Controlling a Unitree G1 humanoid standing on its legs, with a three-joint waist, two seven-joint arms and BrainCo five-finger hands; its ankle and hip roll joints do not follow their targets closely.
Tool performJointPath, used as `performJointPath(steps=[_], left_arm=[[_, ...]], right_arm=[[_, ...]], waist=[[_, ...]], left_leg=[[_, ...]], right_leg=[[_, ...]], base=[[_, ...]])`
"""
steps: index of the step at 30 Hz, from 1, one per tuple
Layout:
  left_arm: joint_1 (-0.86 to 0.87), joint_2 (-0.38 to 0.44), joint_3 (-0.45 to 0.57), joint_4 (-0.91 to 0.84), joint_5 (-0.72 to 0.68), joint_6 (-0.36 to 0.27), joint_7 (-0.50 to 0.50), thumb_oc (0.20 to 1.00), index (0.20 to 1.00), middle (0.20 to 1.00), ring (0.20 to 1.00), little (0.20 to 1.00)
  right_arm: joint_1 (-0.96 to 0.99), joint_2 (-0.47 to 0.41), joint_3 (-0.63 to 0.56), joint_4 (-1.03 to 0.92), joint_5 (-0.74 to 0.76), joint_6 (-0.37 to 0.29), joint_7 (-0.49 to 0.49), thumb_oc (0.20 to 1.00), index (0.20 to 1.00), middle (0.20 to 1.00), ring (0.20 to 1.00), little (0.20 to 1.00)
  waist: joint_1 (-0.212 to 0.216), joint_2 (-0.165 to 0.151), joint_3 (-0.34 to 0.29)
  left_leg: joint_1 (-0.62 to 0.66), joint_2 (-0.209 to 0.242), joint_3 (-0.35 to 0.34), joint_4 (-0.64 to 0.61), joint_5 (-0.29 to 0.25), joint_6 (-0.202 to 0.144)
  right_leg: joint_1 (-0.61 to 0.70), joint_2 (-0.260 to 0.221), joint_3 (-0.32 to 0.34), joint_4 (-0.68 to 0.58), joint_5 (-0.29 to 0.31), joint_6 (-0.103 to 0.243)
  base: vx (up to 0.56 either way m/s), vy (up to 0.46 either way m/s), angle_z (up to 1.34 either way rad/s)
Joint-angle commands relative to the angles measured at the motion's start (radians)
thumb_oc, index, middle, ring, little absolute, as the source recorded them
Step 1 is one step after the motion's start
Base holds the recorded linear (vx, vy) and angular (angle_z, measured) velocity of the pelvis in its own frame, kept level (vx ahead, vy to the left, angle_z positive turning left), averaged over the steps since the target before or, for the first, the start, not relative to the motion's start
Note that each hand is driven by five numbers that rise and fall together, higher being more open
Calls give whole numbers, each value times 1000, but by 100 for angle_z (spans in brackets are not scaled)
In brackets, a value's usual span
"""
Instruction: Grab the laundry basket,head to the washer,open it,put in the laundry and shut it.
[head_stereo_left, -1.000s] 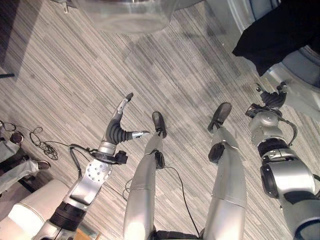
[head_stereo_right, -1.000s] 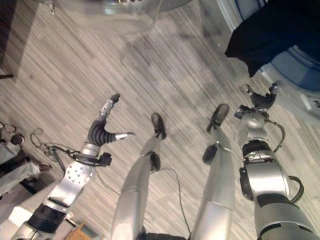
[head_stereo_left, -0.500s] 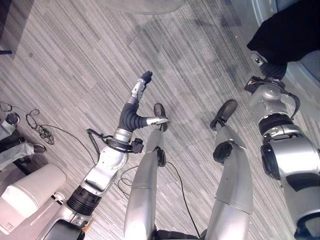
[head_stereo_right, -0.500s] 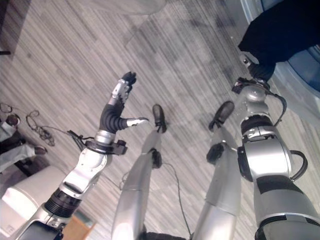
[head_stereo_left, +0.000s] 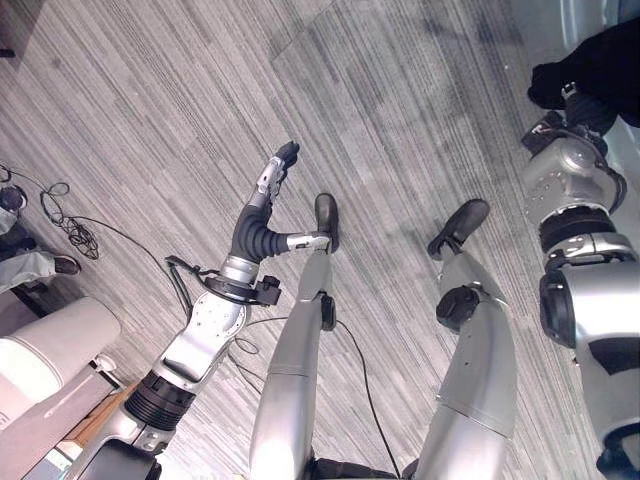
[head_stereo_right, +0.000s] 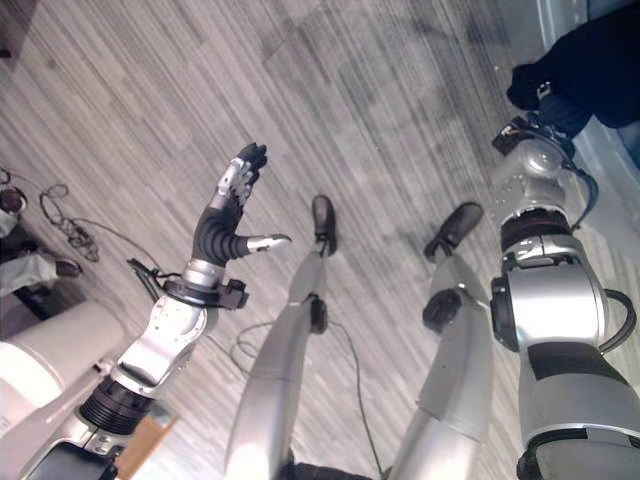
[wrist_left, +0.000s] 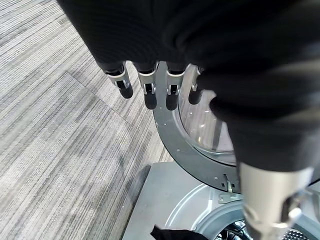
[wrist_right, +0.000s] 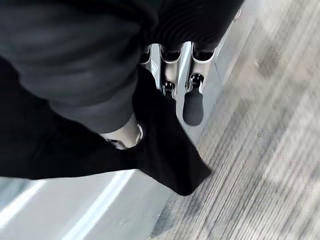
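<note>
At the upper right of the right eye view, the right hand (head_stereo_right: 545, 95) meets a black garment (head_stereo_right: 590, 60) that hangs over the pale front of the washer (head_stereo_right: 600, 170). In the right wrist view the thumb and fingers (wrist_right: 192, 85) are curled into the soft, matte black cloth, pinching a fold whose loose pointed corner sticks out past the washer's smooth, glossy straight edge, over the carpet.

The left hand (head_stereo_right: 230, 200) is raised in mid-air left of centre, well apart from the garment, fingers straight and loosely spread with the thumb sticking out to the side, holding nothing. In the left wrist view its dark-tipped fingers (wrist_left: 145, 90) point toward the washer door (wrist_left: 185, 145), a grey metal ring around clear glass, swung open; below it a scrap of black cloth shows at the drum's mouth.

The floor (head_stereo_left: 150, 90) is grey carpet with fine stripes. At the far left edge a person's shoe (head_stereo_left: 65, 265) rests on it.

Compared with half a second ago, the whole scene has shifted with the camera, and the garment now sits tighter into the upper right corner.
</note>
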Motion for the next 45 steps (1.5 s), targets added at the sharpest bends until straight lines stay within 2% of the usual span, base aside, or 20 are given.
performJointPath(steps=[1,4,5,9,10,11,12,15,16,18,23,25,26,28,33,35,38,40,41,45], left_arm=[[69,43,22,-53,-1,-37,28,1000,1000,1000,1000,1000],[101,77,23,-69,-26,-33,20,1000,1000,1000,1000,1000],[105,93,17,-73,-33,-26,21,1000,1000,1000,1000,1000],[106,105,11,-71,-37,-16,27,1000,1000,1000,1000,1000],[111,109,7,-72,-38,-12,24,1000,1000,1000,1000,1000],[117,116,-7,-73,-52,-16,11,1000,1000,1000,1000,1000],[117,124,-16,-72,-66,-22,4,1000,1000,1000,1000,1000],[97,135,-23,-67,-76,-31,-29,1000,1000,1000,1000,1000],[96,137,-20,-66,-67,-30,-50,1000,1000,1000,1000,1000],[96,123,-13,-75,-72,-22,-69,1000,1000,1000,1000,1000],[123,118,-1,-82,-84,-17,-79,1000,1000,1000,1000,1000],[116,95,2,-70,-76,-13,-68,1000,1000,1000,1000,1000],[108,69,10,-55,-37,-11,-51,1000,1000,1000,1000,1000],[97,56,9,-23,-12,-29,-34,1000,1000,1000,1000,1000],[95,54,19,-16,1,-57,-9,1000,1000,1000,1000,1000],[127,66,38,-30,-1,-54,-7,1000,1000,1000,1000,1000],[160,72,58,-36,6,-54,-1,1000,1000,1000,1000,1000],[179,75,63,-38,9,-51,-2,1000,1000,1000,1000,1000],[212,79,80,-42,25,-50,-1,1000,1000,1000,1000,1000],[306,96,132,-30,62,-38,-3,1000,1000,1000,1000,1000]], right_arm=[[-72,-245,-16,-377,-109,-332,-130,200,200,200,200,200],[-90,-274,-47,-520,-205,-363,-244,200,200,200,200,200],[-138,-297,-26,-547,-271,-340,-317,200,200,200,200,200],[-208,-327,6,-526,-297,-302,-379,200,200,200,200,200],[-223,-352,21,-514,-344,-255,-406,200,200,200,200,200],[-261,-396,72,-444,-404,-176,-420,492,492,492,492,492],[-306,-423,135,-344,-397,-134,-393,1000,1000,1000,1000,1000],[-450,-444,424,156,-246,6,-35,1000,1000,1000,1000,1000],[-450,-433,457,218,-197,38,72,1000,1000,1000,1000,1000],[-460,-406,461,315,-83,52,133,1000,1000,1000,1000,1000],[-368,-331,377,282,-14,-6,166,1000,1000,1000,1000,1000],[-271,-278,286,162,36,-96,133,1000,1000,1000,1000,1000],[-91,-247,179,-129,-59,-211,53,1000,1000,1000,1000,1000],[43,-210,95,-318,-187,-271,-14,1000,1000,1000,1000,1000],[313,-16,29,-546,-322,-272,-19,1000,1000,1000,1000,1000],[522,149,24,-647,-267,-275,73,1000,1000,1000,1000,1000],[713,271,69,-699,-247,-258,147,1000,1000,1000,1000,1000],[769,302,91,-700,-241,-247,174,1000,1000,1000,1000,1000],[888,345,129,-712,-217,-227,232,1000,1000,1000,1000,1000],[1100,355,121,-711,-171,-177,316,1000,1000,1000,1000,1000]], waist=[[-55,7,-36],[-70,-14,-46],[-74,-22,-54],[-79,-27,-60],[-79,-29,-63],[-74,-34,-68],[-67,-37,-71],[-44,-37,-69],[-43,-34,-64],[-50,-25,-56],[-53,-8,-50],[-59,1,-43],[-75,6,-32],[-81,2,-32],[-104,-23,-26],[-128,-58,-29],[-158,-93,-32],[-166,-108,-30],[-180,-134,-29],[-205,-182,-56]], left_leg=[[126,118,-81,113,-240,-69],[173,131,-78,79,-227,-78],[192,135,-73,67,-221,-82],[218,143,-68,46,-211,-86],[224,145,-67,45,-210,-87],[225,145,-71,52,-209,-87],[224,146,-71,58,-207,-87],[217,151,-64,55,-197,-87],[214,154,-60,51,-194,-87],[213,155,-54,45,-191,-87],[211,154,-49,40,-194,-84],[209,152,-48,41,-197,-81],[214,149,-49,45,-206,-80],[213,146,-53,50,-203,-78],[238,140,-63,85,-226,-69],[283,132,-68,132,-277,-49],[337,130,-59,200,-340,-31],[366,131,-54,226,-368,-24],[428,135,-39,270,-415,-11],[576,132,-3,337,-496,22]], right_leg=[[131,55,86,-109,-65,180],[172,61,78,-128,-66,179],[187,63,78,-132,-70,178],[193,64,83,-123,-80,176],[195,63,84,-116,-87,173],[197,61,85,-100,-100,167],[194,58,85,-91,-105,164],[178,54,86,-80,-106,163],[172,54,83,-78,-107,163],[164,57,87,-77,-107,163],[151,62,94,-72,-106,165],[145,61,97,-68,-102,169],[150,62,98,-63,-105,172],[160,61,94,-67,-100,168],[232,61,86,-104,-72,167],[311,65,88,-152,-40,174],[400,67,95,-195,-7,182],[445,72,99,-216,3,186],[524,73,107,-251,20,194],[708,65,126,-338,72,221]], base=[[0,0,0],[22,-18,-8],[38,-36,-14],[26,-30,-10],[19,-63,-4],[13,-81,-2],[0,-80,2],[-10,-51,8],[-2,-31,8],[-5,-25,8],[-5,3,0],[-14,27,-7],[-19,35,-6],[-21,23,-11],[-22,48,-2],[-39,144,0],[-47,171,-14],[-43,237,-30],[-14,271,-53],[36,319,-46]])
